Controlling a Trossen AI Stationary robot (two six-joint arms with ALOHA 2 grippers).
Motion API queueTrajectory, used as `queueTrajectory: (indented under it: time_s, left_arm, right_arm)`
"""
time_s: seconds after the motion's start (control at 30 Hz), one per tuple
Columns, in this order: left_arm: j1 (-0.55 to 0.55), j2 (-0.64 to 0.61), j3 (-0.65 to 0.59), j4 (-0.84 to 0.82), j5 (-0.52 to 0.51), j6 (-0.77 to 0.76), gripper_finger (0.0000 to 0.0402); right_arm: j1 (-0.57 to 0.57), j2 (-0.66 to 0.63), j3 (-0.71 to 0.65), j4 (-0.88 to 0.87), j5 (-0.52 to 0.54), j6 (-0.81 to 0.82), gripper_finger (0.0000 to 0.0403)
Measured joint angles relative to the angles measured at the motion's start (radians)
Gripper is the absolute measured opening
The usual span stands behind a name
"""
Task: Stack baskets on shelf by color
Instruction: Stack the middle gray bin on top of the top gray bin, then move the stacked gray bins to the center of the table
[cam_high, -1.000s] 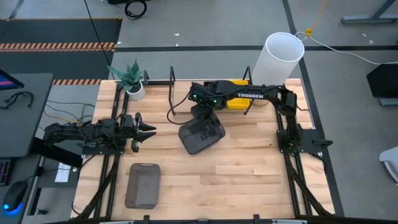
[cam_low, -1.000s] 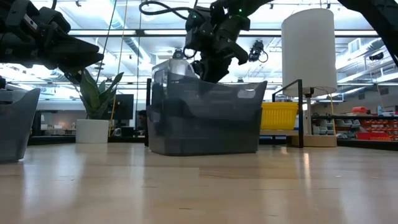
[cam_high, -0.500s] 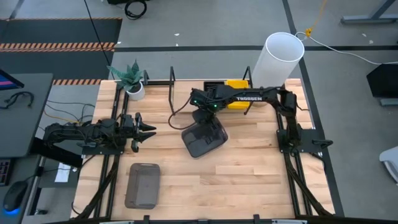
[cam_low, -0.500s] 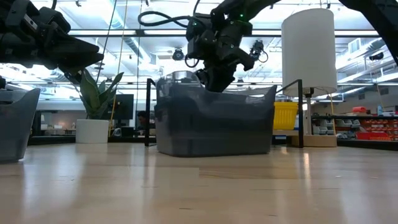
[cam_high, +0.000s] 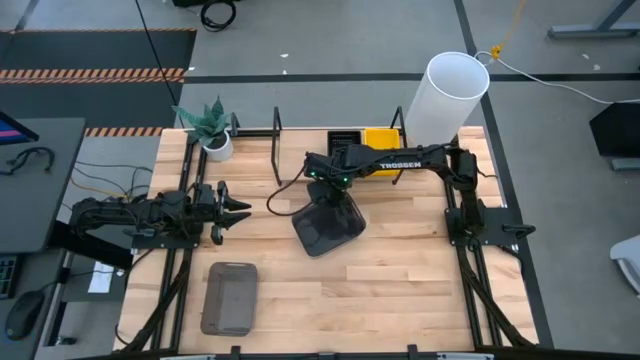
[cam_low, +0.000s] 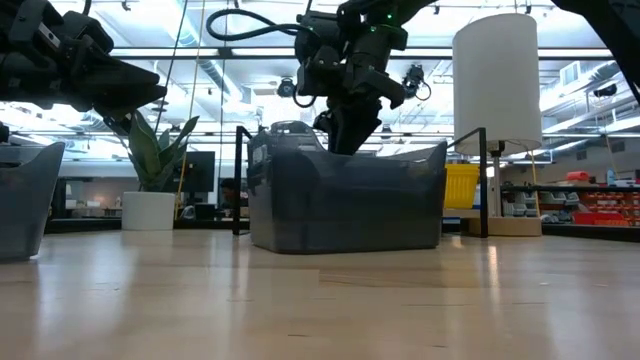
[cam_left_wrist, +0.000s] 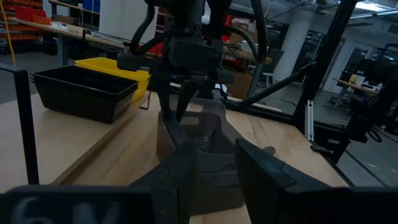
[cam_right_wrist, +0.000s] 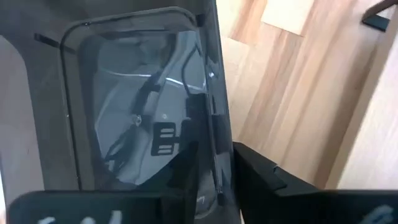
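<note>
Step in hand looks like the release of a grey basket (cam_high: 327, 224) mid-table, just in front of the shelf (cam_high: 300, 150). It sits flat on the table (cam_high: 400, 280), not yet on the shelf.

Right tool (cam_high: 330, 186) is over the basket's shelf-side rim. The right wrist view shows its fingers (cam_right_wrist: 261, 180) straddling the wall with a gap, so parted and loose on the rim, not clamping. In the low view the tool comes down from above onto the rim (cam_low: 345, 150).

Left tool (cam_high: 232, 208) waits at the left side of the table, well apart from this basket, fingers part open, holding nothing.

Second grey basket (cam_high: 230, 297) lies near the front left of the table. Black basket (cam_high: 342, 142) and yellow basket (cam_high: 381, 140) are side by side on the shelf.

Next, my read: either regrip the rim and lift this basket to a free shelf spot, or clear the tool upward and fetch the other grey one to nest into it. Rim is thin, so the tool needs to be square to the wall.
</note>
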Motion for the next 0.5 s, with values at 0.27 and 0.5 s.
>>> queueTrajectory:
  time_s: [0.27,0.5]
  left_arm:
    - [0.000,0.000,0.000,0.000,0.000,0.000,0.0117]
    - [0.000,0.000,0.000,0.000,0.000,0.000,0.0117]
  right_arm:
    - [-0.001,0.000,0.051,-0.045,0.028,0.037,0.0133]
    - [0.002,-0.001,0.173,-0.094,0.028,0.147,0.0149]
